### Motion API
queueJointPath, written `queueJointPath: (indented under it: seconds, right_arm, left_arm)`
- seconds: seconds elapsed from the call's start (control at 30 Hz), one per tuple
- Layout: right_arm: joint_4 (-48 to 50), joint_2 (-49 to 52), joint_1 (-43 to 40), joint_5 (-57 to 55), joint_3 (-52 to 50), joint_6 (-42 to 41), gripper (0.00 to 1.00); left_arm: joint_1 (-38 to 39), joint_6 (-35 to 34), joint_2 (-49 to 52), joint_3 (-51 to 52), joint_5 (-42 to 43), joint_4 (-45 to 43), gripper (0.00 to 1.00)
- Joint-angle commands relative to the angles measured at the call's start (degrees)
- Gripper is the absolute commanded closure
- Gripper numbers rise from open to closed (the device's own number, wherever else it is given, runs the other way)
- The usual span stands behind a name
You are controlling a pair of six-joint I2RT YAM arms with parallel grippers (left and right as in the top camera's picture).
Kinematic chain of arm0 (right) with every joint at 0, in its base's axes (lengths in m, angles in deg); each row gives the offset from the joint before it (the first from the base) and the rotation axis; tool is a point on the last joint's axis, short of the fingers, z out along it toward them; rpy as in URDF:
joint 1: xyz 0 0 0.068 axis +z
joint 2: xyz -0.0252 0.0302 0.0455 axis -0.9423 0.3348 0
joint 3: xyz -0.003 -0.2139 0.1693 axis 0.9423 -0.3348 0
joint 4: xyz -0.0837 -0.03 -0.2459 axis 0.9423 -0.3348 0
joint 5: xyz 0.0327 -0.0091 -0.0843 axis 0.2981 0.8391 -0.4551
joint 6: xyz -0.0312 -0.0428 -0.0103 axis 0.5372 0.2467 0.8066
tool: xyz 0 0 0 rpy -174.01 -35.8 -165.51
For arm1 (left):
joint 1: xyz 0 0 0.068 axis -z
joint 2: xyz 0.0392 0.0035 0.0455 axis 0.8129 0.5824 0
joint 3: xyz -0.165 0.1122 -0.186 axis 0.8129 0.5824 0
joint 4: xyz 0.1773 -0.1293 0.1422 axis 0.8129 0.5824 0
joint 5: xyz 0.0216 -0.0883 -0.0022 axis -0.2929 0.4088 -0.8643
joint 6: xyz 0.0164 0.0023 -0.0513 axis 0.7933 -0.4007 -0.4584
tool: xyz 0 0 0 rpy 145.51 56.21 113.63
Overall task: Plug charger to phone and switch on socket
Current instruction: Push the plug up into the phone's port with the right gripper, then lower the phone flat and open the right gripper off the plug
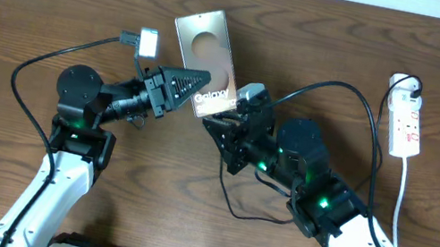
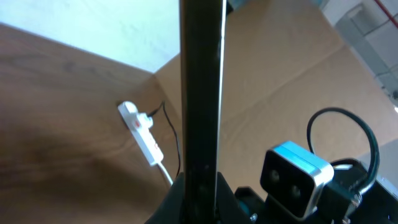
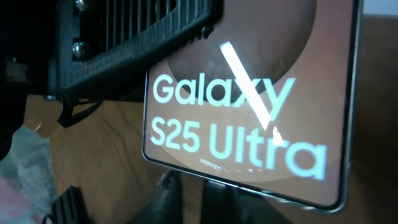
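Gripping phone (image 1: 200,43): left gripper (image 1: 204,81) | silvery-beige face, white Galaxy lettering | right gripper (image 1: 222,122) fingers unclear

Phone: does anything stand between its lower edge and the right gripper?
The charging cable's plug does. Seen from the right gripper, the lower edge of the phone lies right ahead, with the plug in it. The left gripper clamps it higher up, from the side, clear of that edge. Other dark shapes just under the edge are too blurred to name.
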Motion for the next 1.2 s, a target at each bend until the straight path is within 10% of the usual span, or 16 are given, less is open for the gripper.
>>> queueJointPath:
  seconds: [0.0, 0.37, 0.7, 1.17]
  right_arm:
    - [-1.0, -2.3, -1.0, -3.6, 4.4, 0.5, 0.72]
    - [-17.6, -10.2, -1.3, -0.9, 4.4, 2.8, 0.47]
    - [-45.6, -26.7, -1.7, -23.8, 4.4, 3.3, 0.27]
    - [-55.7, -30.0, -1.7, -23.7, 4.4, 2.4, 0.01]
  left_arm:
    - [2.1, 2.3, 0.2, 1.6, 11.0, 0.4, 0.93]
    - [2.4, 7.6, 2.9, 1.6, 4.1, 10.6, 0.93]
    - [11.8, 16.7, 17.2, 1.4, 2.3, 10.3, 0.93]
    - [12.6, 20.7, 38.9, -7.3, -0.9, 14.7, 0.93]
